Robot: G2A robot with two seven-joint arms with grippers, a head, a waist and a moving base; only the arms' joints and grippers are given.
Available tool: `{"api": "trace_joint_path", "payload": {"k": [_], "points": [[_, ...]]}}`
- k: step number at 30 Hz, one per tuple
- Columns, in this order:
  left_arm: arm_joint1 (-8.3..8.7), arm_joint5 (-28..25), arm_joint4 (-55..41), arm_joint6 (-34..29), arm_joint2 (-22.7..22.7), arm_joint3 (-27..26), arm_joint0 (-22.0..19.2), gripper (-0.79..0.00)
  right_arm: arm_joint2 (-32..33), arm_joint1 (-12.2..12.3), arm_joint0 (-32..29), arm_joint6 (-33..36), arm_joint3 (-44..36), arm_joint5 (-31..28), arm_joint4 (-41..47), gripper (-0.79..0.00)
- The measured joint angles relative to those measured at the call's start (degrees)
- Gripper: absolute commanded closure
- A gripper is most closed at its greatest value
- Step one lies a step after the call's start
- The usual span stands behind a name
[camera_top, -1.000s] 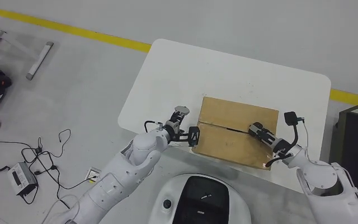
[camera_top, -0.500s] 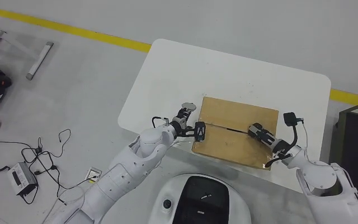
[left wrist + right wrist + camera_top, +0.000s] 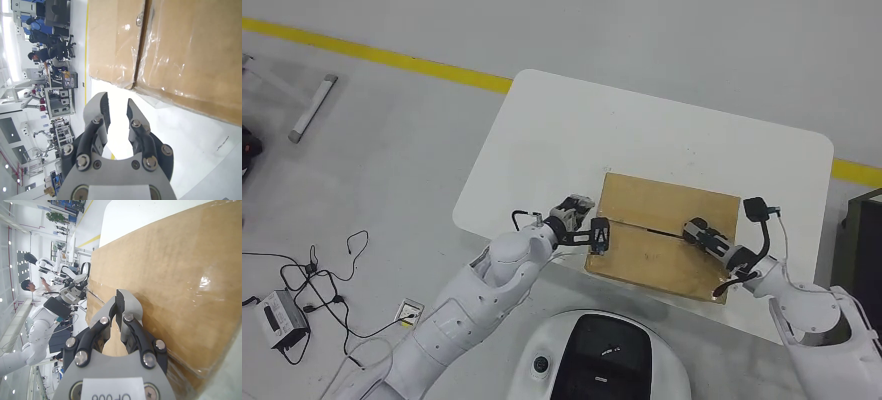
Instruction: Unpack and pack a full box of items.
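A closed cardboard box (image 3: 667,205) lies at the near edge of the white table (image 3: 642,130), with clear tape along its middle seam (image 3: 642,226). My left gripper (image 3: 578,206) is beside the box's left side, close to the seam's end. In the left wrist view this gripper (image 3: 117,108) is open and empty, a little short of the taped box side (image 3: 170,56). My right gripper (image 3: 691,230) rests over the box top by the seam's right part. In the right wrist view it (image 3: 117,306) is shut on nothing, low over the cardboard (image 3: 170,275).
The far half of the table is bare white surface. Its near left edge (image 3: 542,258) runs just under the left arm. Cables and a power box (image 3: 282,315) lie on the floor to the left. The left arm's gripper (image 3: 77,289) appears across the box in the right wrist view.
The left gripper has shifted right, closer to the box's left side. The right gripper has stayed on the box top, almost still.
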Motion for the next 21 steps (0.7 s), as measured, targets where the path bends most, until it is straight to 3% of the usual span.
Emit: {"api": "trace_joint_path", "payload": {"k": [6,7,8,21], "points": [[0.18,-0.43,0.22,0.27,-1.25,-1.27,1.07,-0.025,-0.27,-0.05,0.18,0.03,0.16,0.13,-0.24,0.0],[0.22,-0.79,0.11,0.58,-1.42,-1.31,1.2,-0.372,-0.28,-0.06,0.18,0.03,0.17,0.15,-0.3,0.0],[0.28,-1.39,0.06,1.03,-1.56,-1.24,1.32,-0.785,-0.29,-0.06,0.17,0.01,0.2,0.19,-0.34,0.0],[0.89,-4.28,-1.69,0.2,-4.67,-0.36,5.5,-0.785,0.31,-0.08,1.04,-0.3,1.74,0.39,-0.49,0.0]]}}
